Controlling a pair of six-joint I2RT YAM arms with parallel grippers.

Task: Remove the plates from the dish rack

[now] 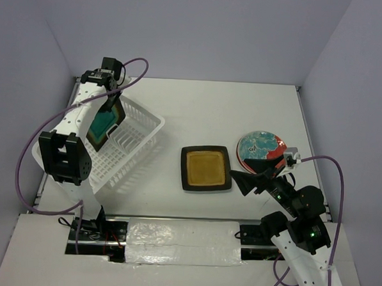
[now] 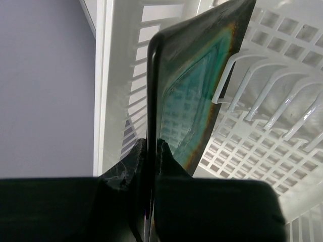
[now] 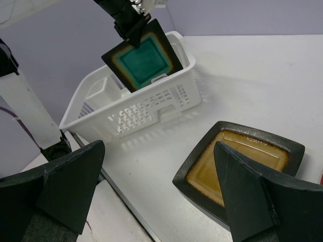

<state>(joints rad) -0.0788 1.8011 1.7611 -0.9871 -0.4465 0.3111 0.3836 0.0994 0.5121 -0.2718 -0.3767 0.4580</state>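
The room had plain pale purple walls (image 1: 197,28) around a big white table (image 1: 212,106). The dish rack (image 1: 132,146) sat at the left side of the table. The left claw (image 1: 110,99) was shut tight on the top edge of the square teal-green plate (image 1: 104,123) and held it up on its edge over the rack. The left wrist camera saw this plate (image 2: 194,96) from the side, thin and dark, pinched between the fingers (image 2: 128,161), with the rack's white prongs (image 2: 262,96) close behind it. The right wrist camera showed its flat green face (image 3: 144,56) instead. The square mustard-yellow plate (image 1: 205,169) lay flat in the middle of the table. A round blue-and-red plate (image 1: 260,148) lay just to its right, and the right claw (image 1: 256,175) hid part of it from above. That claw was wide open and held nothing, high above the table. A purple cable (image 1: 23,166) looped beside the left arm.
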